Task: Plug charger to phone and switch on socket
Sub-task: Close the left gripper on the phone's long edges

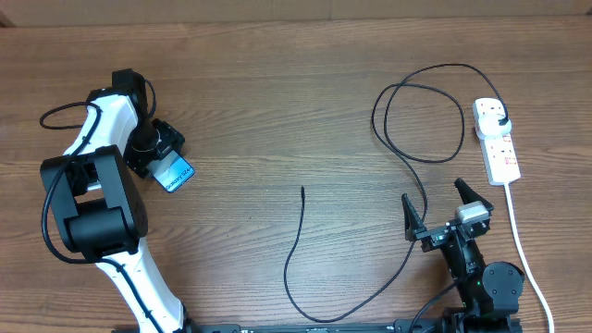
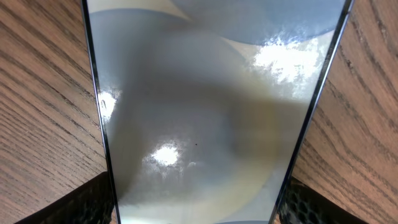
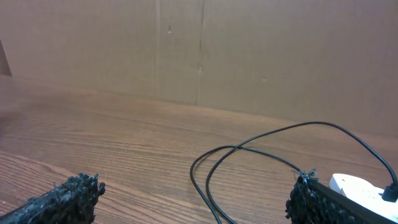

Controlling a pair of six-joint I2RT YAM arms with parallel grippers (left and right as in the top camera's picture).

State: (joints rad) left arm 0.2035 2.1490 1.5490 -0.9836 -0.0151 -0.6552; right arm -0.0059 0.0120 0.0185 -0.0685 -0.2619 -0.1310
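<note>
Left claw [image 1: 169,157], seen from overhead, straddles the slim rectangular blue-screened smartphone [image 1: 176,174] on the left of the brown wooden table [image 1: 277,92]. The right claw [image 1: 437,208] hangs with jaws spread wide and empty, near a run of the long thin black charger cable [image 1: 294,245]. Its connector tip [image 1: 302,190] lies free mid-table, well apart from the phone, and its plug appears seated in the white oblong power strip [image 1: 499,153] at far right. The left wrist view adds what overhead hides: glossy glass fills the frame, with dark finger pads [image 2: 81,205] at both long edges, though whether they press I cannot tell. That glass looks rigid and slippery, best held by its edges; the limp, light cable wants gripping just behind the tip. The right wrist view shows only looped cable and the strip's end, no phone.
</note>
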